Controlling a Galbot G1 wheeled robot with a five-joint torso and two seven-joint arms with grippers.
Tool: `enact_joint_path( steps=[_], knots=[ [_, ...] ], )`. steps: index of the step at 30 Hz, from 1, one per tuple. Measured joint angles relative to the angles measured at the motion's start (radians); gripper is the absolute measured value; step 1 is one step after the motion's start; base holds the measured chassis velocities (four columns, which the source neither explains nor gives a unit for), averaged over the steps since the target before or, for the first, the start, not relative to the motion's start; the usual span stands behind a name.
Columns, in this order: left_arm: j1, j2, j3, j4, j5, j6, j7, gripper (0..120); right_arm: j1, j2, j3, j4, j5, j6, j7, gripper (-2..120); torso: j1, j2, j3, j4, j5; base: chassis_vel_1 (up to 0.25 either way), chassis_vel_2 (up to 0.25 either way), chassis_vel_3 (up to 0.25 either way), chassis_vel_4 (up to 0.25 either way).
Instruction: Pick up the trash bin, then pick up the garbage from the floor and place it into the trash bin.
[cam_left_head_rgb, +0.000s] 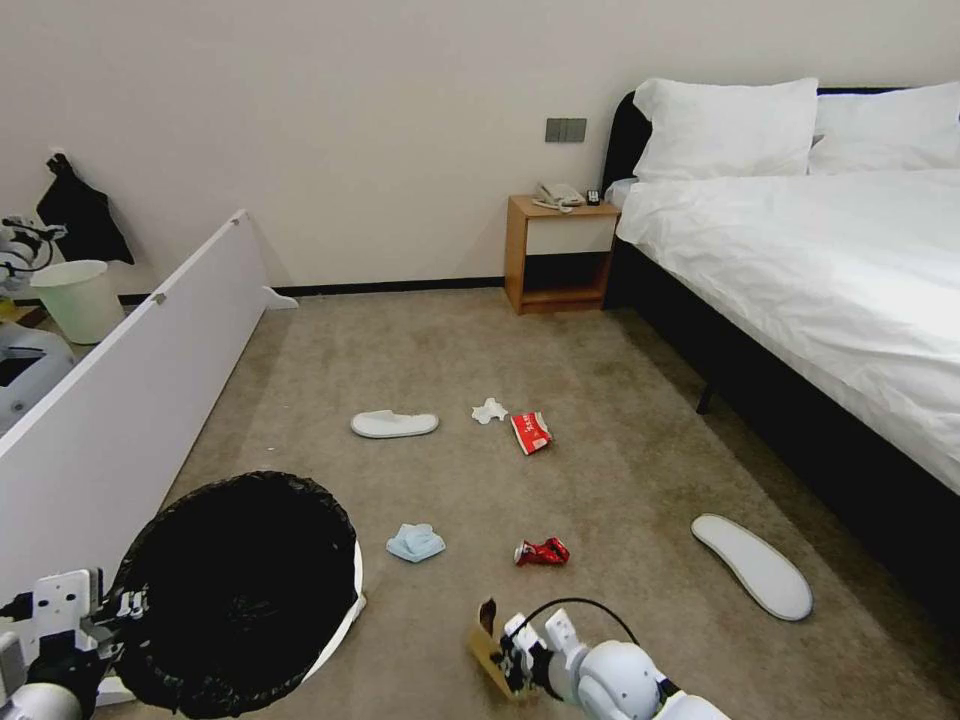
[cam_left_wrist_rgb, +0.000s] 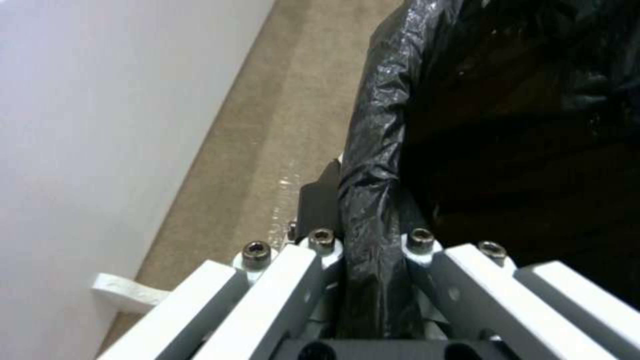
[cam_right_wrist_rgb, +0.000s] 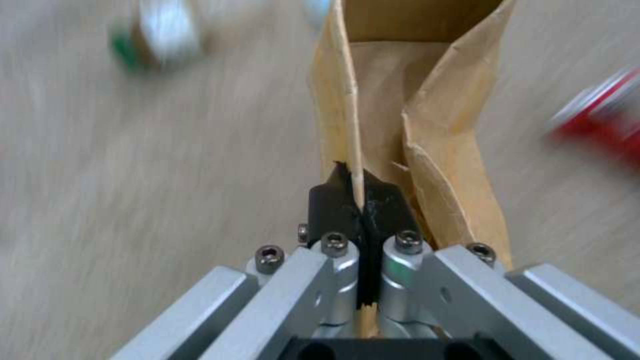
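The trash bin (cam_left_head_rgb: 352, 590) is smooth white plastic under a glossy, crinkled black film bag (cam_left_wrist_rgb: 373, 150), the right gripper (cam_right_wrist_rgb: 360, 200) has brushed metal links and matt black pads on creased brown paper (cam_right_wrist_rgb: 400, 100), and beside the bin lies short, rough, matt beige carpet (cam_left_head_rgb: 600, 480).

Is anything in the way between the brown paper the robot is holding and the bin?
Nothing visible. The right gripper pinches the crumpled brown paper; bare carpet separates it from the black-lined white bin, held at its rim by the left gripper.
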Motion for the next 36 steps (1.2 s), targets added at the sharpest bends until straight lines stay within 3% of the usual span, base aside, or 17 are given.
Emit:
enact_joint_path(
  steps=[5,8,14,18,27,36],
  knots=[
    [-0.020,0.026,0.030,0.015,-0.002,0.000,-0.002,3,-0.038,-0.054,0.079,0.119,0.011,0.083,-0.005,0,0.000,0.000,0.000,-0.0005,-0.0002,0.000,0.000,0.000,0.000],
    [-0.036,0.058,0.056,0.028,-0.016,0.000,-0.007,3,-0.086,-0.111,0.137,0.266,0.020,0.179,-0.006,0,0.000,0.000,0.000,-0.0007,-0.0001,0.000,0.000,0.000,0.000],
    [-0.040,0.084,0.055,0.043,-0.041,0.000,-0.009,3,-0.093,-0.153,0.152,0.400,0.081,0.338,-0.002,0,0.000,0.000,0.000,0.0004,0.0000,0.000,0.000,0.000,0.000],
    [-0.074,0.110,0.061,0.062,-0.062,0.000,-0.010,3,-0.069,-0.187,0.160,0.490,0.173,0.436,0.029,0,0.000,0.000,0.000,-0.0006,-0.0001,0.000,0.000,0.000,0.000],
    [-0.089,0.119,0.071,0.088,-0.071,0.000,-0.004,3,0.064,-0.220,0.177,0.643,0.424,0.471,0.043,0,0.000,0.000,0.000,-0.0002,-0.0003,0.000,0.000,0.000,0.000],
    [-0.084,0.125,0.073,0.077,-0.069,0.000,-0.004,3,0.227,-0.188,0.133,0.706,0.544,0.464,-0.017,0,0.000,0.000,0.000,-0.0004,-0.0002,0.000,0.000,0.000,0.000]
  ],
)
